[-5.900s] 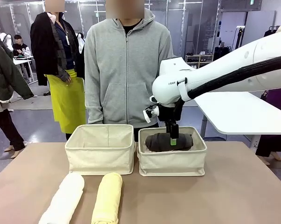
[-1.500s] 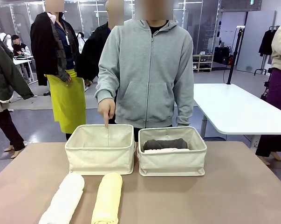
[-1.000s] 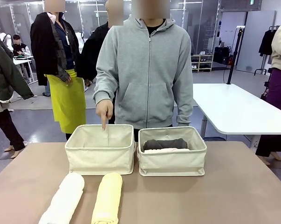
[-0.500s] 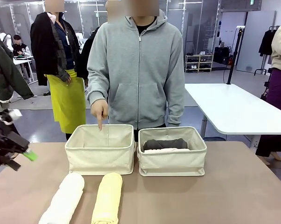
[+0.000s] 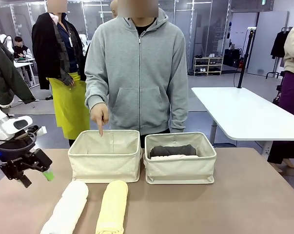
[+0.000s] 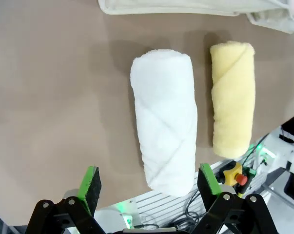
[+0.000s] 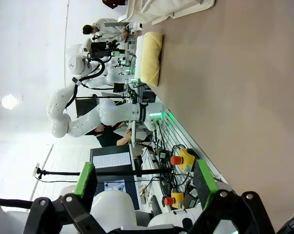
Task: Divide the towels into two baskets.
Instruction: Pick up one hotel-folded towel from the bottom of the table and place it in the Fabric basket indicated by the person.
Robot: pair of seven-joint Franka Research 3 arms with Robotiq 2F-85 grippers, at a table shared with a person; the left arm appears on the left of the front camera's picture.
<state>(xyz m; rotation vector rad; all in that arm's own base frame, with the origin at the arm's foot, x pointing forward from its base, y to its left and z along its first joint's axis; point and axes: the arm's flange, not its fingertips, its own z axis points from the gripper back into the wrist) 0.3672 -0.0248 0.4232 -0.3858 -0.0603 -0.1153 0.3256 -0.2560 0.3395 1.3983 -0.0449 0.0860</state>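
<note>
Two cream baskets stand side by side at the far side of the table. The left basket (image 5: 105,158) shows no towel inside, and a person's hand (image 5: 99,117) points a finger down over its back rim. The right basket (image 5: 181,165) holds a dark grey towel (image 5: 173,149) on top of a pale one (image 5: 167,157). A white towel (image 5: 66,209) (image 6: 166,122) and a pale yellow towel (image 5: 112,207) (image 6: 233,97) lie in front of the baskets. My left gripper (image 5: 37,177) (image 6: 149,178) hovers open over the table to the left of the white towel. My right gripper (image 7: 144,178) is open with nothing between its fingers.
The brown table (image 5: 244,195) has free room on its right half. The person in a grey hoodie (image 5: 137,73) stands right behind the baskets. A white side table (image 5: 244,114) stands at the far right, and other people stand at the back left.
My left arm has come in from the left edge and moved toward the white towel. The person has stepped a little to the left, with the finger staying over the left basket.
</note>
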